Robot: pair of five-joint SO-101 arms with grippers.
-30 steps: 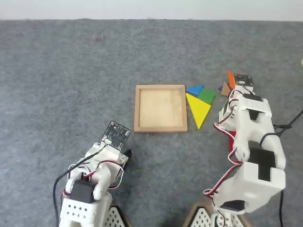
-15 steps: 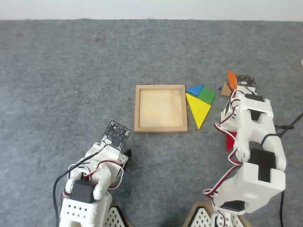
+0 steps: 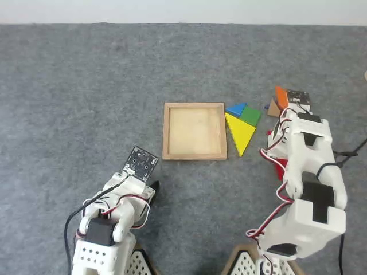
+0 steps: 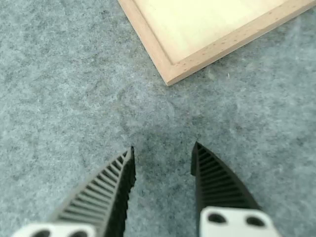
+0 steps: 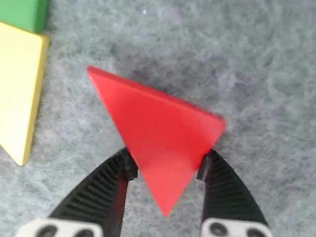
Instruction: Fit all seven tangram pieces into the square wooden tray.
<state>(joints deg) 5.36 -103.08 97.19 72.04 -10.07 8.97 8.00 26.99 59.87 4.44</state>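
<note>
The right tool pinches the red triangle across its slanted edges, right of the empty tray. Those edges taper, so the piece may squirt free or twist. The left tool gapes, empty.

Grey felt-ish mat under everything, pale strip of wall past its far edge, and what's probably a black cable trailing off its right edge.

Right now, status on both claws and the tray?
Left claw open over carpet by tray corner. Right claw shut on red triangle. No pieces in tray yet; yellow triangle lies between it and right claw.
</note>
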